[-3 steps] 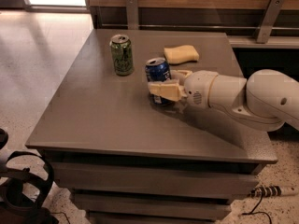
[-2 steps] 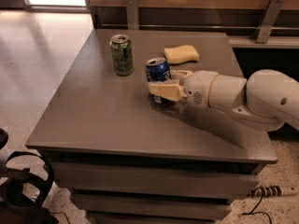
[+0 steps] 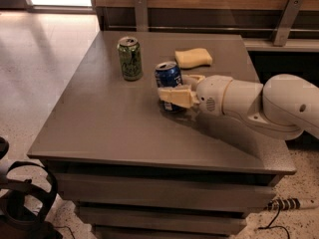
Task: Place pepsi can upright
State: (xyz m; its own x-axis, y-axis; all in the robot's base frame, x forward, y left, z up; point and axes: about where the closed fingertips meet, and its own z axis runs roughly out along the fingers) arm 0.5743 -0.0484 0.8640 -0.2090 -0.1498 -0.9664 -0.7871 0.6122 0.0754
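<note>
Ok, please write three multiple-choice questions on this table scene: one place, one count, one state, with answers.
1. In the camera view, the green patterned can stands where from the blue aluminium pepsi can? A left B right C on top
2. How many drink cans stand on the grey table? A one B two C three
3. The pepsi can is: A lying B upright C crushed
A: green sits further left. B: one green, one blue. B: its silver top faces up, the gripper shut around it.
</note>
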